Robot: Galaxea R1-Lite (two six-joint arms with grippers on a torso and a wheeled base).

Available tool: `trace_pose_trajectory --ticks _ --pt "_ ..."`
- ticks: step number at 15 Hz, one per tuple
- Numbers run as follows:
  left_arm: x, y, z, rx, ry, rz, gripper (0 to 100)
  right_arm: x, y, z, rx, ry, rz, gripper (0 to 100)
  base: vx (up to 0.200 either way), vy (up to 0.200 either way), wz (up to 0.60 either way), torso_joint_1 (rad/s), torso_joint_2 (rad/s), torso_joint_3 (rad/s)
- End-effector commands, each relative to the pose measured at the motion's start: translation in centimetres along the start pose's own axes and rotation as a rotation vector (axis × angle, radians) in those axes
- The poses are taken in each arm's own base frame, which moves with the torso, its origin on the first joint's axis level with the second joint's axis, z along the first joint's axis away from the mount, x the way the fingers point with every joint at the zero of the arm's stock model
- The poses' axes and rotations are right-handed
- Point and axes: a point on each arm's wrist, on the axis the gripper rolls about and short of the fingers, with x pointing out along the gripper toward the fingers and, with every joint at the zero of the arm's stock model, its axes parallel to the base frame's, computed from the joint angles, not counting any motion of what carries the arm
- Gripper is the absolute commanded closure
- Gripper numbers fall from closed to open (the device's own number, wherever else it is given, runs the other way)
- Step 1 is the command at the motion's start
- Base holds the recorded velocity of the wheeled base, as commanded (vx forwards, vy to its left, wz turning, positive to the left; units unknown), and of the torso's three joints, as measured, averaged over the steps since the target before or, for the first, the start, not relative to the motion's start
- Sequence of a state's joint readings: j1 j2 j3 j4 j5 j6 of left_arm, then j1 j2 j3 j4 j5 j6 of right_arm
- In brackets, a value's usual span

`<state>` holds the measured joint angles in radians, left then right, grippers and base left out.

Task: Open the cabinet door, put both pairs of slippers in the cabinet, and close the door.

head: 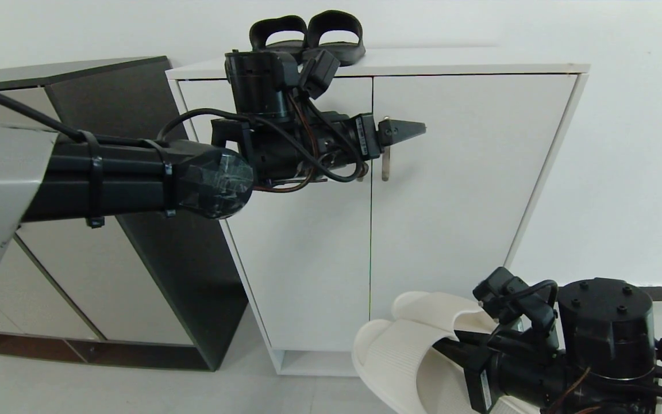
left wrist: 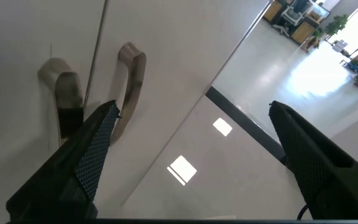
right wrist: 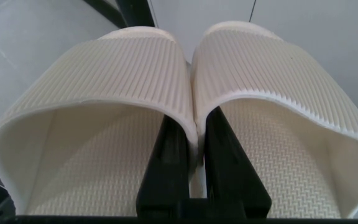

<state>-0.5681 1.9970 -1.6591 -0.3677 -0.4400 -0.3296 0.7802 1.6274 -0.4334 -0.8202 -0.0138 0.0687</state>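
Two pairs of slippers are in sight: the black slippers [head: 308, 35] sit side by side on top of the white cabinet [head: 451, 201], toward its left end, and the white slippers [head: 417, 351] hang low in front of the cabinet's right door [head: 469, 172], held in my right gripper [head: 451, 342]. From that wrist, my right gripper [right wrist: 194, 155] is closed on the white slippers [right wrist: 104, 81], pinching their two inner edges together with one finger inside each. Both cabinet doors are shut, and the two handles [left wrist: 129, 87] stand on either side of the middle seam. My left gripper [head: 408, 129] is raised at handle height, reaching across the seam just in front of the right door's handle [head: 386, 164]. From the left wrist, my left gripper [left wrist: 194, 109] is spread wide with nothing held; one finger [left wrist: 92, 149] lies just beside a handle, and I cannot tell whether they touch. A dark cabinet [head: 153, 115] stands beside the white one on the left, on a pale floor [head: 135, 391].
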Motion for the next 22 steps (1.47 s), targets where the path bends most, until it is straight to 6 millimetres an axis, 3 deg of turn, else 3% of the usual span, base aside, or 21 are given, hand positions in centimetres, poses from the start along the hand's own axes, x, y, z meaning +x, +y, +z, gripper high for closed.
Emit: trace_pose_trajectory --ticks 1,8,9,12,16,22 --pt "0.1 0.2 0.0 0.0 -0.002 0.004 0 0.0 0.0 0.0 0.0 0.002 0.0 100 0.0 0.0 0.0 0.0 0.0 0.0" --pt "1.6 1.1 -0.5 -0.008 0.009 0.026 0 0.3 0.0 -0.1 0.0 0.01 0.0 100 0.0 0.0 0.0 0.0 0.0 0.0" --pt "1.7 0.7 -0.5 -0.008 0.011 0.02 100 0.4 0.0 -0.1 0.0 0.01 0.0 100 0.0 0.0 0.0 0.0 0.0 0.0" --pt "1.6 0.1 -0.7 -0.01 0.017 0.017 100 0.3 0.0 -0.2 0.0 0.011 -0.002 100 0.0 0.0 0.0 0.0 0.0 0.0" --pt "-1.1 -2.5 -0.8 -0.014 0.047 -0.003 100 0.1 0.0 -0.2 -0.002 0.008 0.002 100 0.0 0.0 0.0 0.0 0.0 0.0" --pt "-4.3 -5.1 -3.1 0.0 0.011 -0.053 100 -0.9 0.2 -0.8 -0.038 0.019 0.096 100 0.0 0.0 0.0 0.0 0.0 0.0"
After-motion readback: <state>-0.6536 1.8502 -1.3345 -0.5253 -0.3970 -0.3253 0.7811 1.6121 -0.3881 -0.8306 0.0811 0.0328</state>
